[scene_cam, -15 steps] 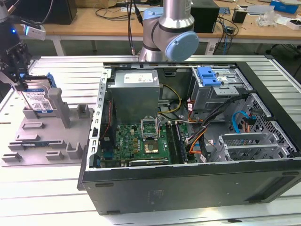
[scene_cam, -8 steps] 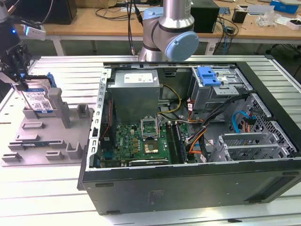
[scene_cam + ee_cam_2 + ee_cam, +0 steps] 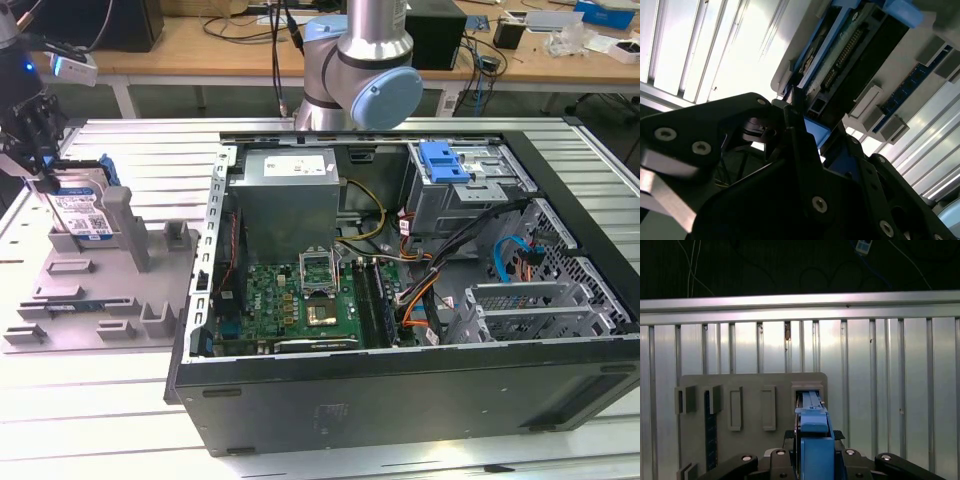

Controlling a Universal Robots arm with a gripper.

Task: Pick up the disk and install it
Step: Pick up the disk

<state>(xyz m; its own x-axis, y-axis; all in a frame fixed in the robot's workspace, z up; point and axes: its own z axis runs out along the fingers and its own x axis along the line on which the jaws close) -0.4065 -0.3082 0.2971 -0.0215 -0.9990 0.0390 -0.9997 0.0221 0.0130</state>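
The disk [image 3: 82,207], a silver-grey drive with a white-and-blue label in a blue carrier, stands on edge in a slot of the grey holder block [image 3: 90,290] at the exterior view's far left. My gripper [image 3: 40,172] is at its upper end, with black fingers on either side of the blue carrier. In the first wrist view the carrier edge [image 3: 814,432] runs between the fingers [image 3: 790,439] down into the holder slot [image 3: 807,389]. The second wrist view shows the disk's connector side [image 3: 850,55] just beyond my gripper [image 3: 812,131], which is shut on the carrier.
An open computer case [image 3: 400,385] lies on the ribbed metal table [image 3: 100,400] to the exterior view's right of the holder. Inside it are a grey power-supply box [image 3: 287,195], a motherboard [image 3: 300,300], cables, and a drive cage with a blue tab piece [image 3: 445,165]. The arm's base [image 3: 360,70] stands behind the case.
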